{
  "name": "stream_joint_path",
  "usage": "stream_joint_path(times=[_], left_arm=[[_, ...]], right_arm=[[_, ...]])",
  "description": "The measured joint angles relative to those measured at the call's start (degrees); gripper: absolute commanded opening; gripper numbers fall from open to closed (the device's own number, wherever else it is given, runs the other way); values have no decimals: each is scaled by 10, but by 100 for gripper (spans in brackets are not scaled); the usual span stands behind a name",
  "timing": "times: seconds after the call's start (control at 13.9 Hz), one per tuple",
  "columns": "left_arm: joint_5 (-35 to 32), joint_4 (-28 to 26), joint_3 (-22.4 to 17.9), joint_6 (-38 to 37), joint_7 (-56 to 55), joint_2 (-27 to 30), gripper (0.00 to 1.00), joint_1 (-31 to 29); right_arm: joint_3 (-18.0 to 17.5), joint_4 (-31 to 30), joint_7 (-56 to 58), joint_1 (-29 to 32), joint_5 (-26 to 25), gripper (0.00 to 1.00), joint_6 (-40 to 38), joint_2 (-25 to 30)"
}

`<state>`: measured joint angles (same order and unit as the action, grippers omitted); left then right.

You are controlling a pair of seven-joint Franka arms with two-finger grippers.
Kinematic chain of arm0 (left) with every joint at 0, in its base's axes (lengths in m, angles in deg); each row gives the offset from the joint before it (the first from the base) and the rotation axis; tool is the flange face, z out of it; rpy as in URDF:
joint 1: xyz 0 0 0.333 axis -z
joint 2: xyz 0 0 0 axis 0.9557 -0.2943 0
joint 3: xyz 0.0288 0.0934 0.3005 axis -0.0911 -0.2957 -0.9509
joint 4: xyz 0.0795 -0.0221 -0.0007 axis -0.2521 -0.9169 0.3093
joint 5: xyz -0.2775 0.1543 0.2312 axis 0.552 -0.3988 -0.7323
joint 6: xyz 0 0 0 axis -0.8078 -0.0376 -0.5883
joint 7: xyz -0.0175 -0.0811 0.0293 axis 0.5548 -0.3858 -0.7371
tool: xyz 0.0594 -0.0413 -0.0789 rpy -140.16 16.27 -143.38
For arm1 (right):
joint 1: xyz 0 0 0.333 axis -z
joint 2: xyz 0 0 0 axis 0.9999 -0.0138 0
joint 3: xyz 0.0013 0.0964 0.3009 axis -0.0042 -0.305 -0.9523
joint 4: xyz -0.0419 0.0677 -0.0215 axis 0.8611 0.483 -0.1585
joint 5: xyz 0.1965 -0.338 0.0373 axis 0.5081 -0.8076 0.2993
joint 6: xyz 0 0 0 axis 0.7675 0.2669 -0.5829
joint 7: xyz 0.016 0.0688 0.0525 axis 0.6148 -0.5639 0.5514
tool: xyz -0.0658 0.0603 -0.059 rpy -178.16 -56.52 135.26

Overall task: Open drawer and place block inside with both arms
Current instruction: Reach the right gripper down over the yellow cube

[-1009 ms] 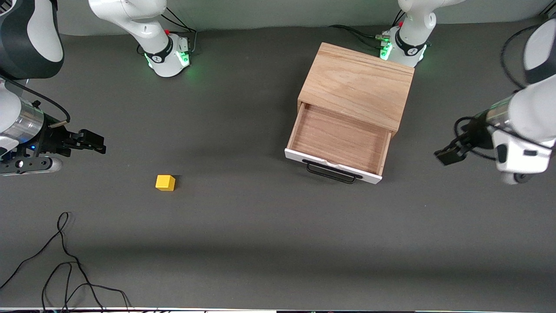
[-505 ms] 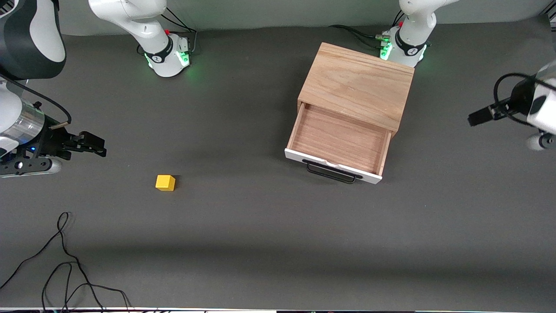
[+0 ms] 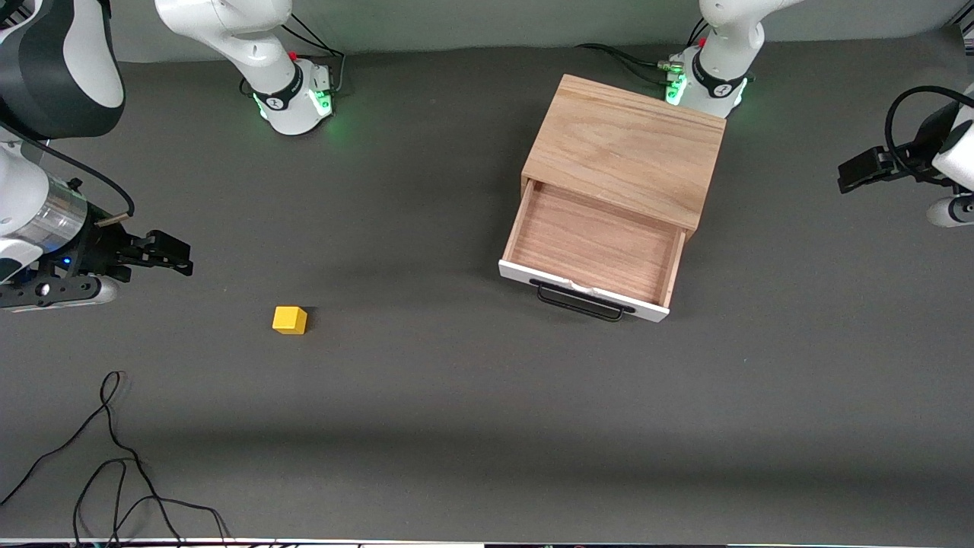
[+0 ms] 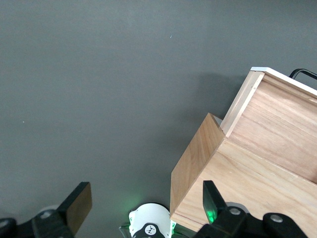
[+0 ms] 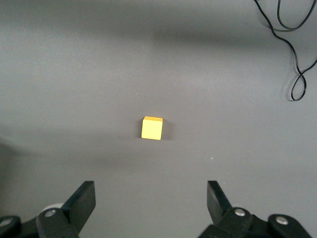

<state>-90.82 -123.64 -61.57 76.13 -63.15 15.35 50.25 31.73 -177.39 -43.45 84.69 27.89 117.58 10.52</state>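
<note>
The drawer [image 3: 593, 245] of the light oak box [image 3: 628, 148] stands pulled open, its wooden interior empty, white front and black bar handle [image 3: 580, 302] toward the front camera. The box and drawer also show in the left wrist view [image 4: 267, 144]. The yellow block [image 3: 289, 320] lies on the grey table toward the right arm's end; it also shows in the right wrist view [image 5: 152, 128]. My right gripper [image 3: 171, 253] is open and empty above the table beside the block. My left gripper [image 3: 856, 173] is open and empty, raised off beside the box at the left arm's end.
A loose black cable [image 3: 114, 457] lies on the table near the front edge at the right arm's end, also in the right wrist view [image 5: 292, 44]. The arm bases [image 3: 293, 95] stand along the back edge; the left arm's base [image 3: 708, 80] is close to the box.
My left gripper has lifted and drawn away from the drawer front toward the left arm's end. My right gripper has shifted slightly toward the block. The drawer and block have not moved.
</note>
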Motion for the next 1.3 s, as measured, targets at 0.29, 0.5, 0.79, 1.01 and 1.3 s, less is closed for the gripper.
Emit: stream_joint_path(times=[0.29,0.5,0.79,1.01,1.3], left_arm=[[1,-19,-18,22,50,1,100,-2],[2,-36,-19,44,54,4,100,-2],[4,-45,-32,56,56,6,100,9],[9,-45,-142,61,66,10,100,113],[16,-44,-204,62,78,19,100,176]], right_arm=[[1,-3,0,0,0,100,1,-1],[1,-3,0,0,0,100,1,-2],[1,-26,0,0,0,100,28,-3],[1,-74,0,0,0,100,77,-3],[0,-166,0,0,0,100,183,-4]])
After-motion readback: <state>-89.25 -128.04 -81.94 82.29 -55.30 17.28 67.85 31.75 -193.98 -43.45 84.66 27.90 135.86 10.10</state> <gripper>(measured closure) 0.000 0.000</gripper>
